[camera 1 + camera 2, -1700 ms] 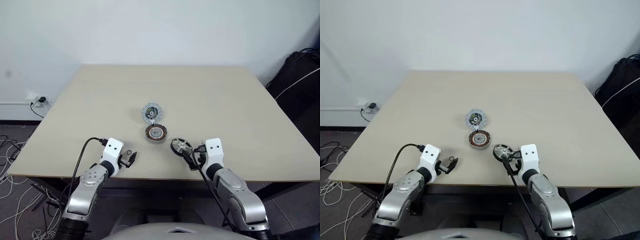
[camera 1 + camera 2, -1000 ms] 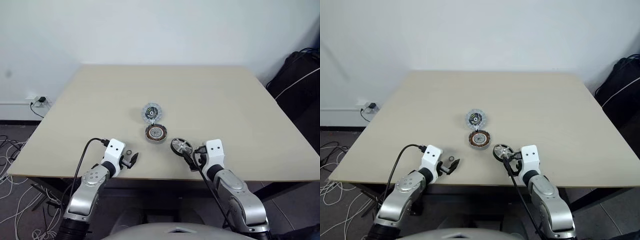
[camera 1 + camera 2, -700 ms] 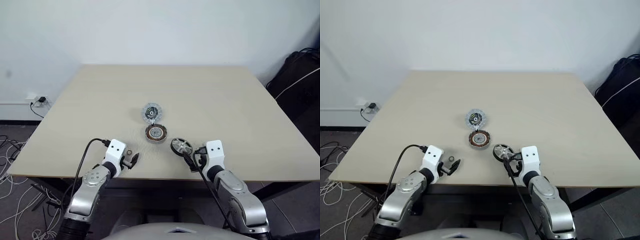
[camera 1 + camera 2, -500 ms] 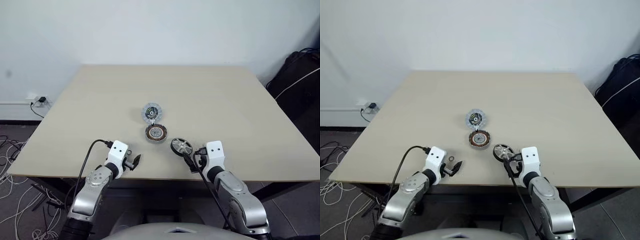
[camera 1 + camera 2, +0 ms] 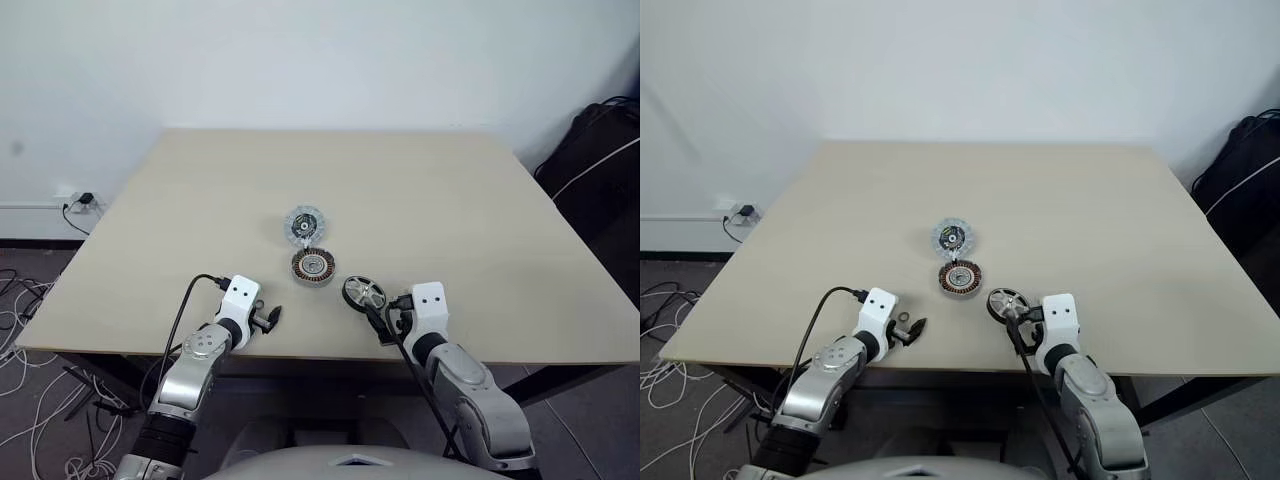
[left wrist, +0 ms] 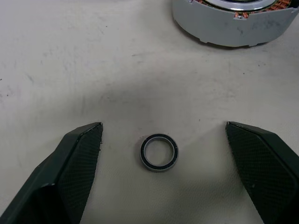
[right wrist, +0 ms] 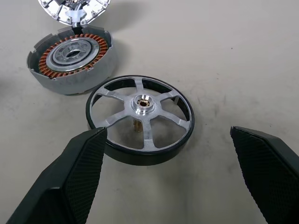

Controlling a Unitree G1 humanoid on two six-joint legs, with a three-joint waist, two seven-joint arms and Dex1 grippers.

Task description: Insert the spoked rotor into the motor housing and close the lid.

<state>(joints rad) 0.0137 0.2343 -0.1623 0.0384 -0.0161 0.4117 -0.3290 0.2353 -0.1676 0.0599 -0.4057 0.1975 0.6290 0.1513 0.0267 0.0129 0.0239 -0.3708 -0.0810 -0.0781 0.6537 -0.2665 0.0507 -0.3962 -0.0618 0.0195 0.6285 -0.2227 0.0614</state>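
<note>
The spoked rotor [image 7: 140,119], a black ring with silvery spokes and a hub, lies flat near the table's front edge. My right gripper [image 7: 168,131] is open just in front of it, a finger on each side and apart from the rim. The motor housing [image 5: 313,266] with copper windings sits just beyond and to the rotor's left. The ribbed silver-grey lid [image 5: 301,225] lies right behind the housing. My left gripper [image 6: 163,126] is open low over the table at the front left, with a small dark ring [image 6: 159,152] lying between its fingers, untouched.
The beige table [image 5: 450,200] stretches wide to the back and both sides. Its front edge runs just below both grippers. A dark bag [image 5: 600,150] stands off the table's right side, and cables lie on the floor at the left.
My left gripper has sunk a little toward the table and shifted slightly right, so the small ring now lies between its fingers. The right arm and the motor parts have not moved.
</note>
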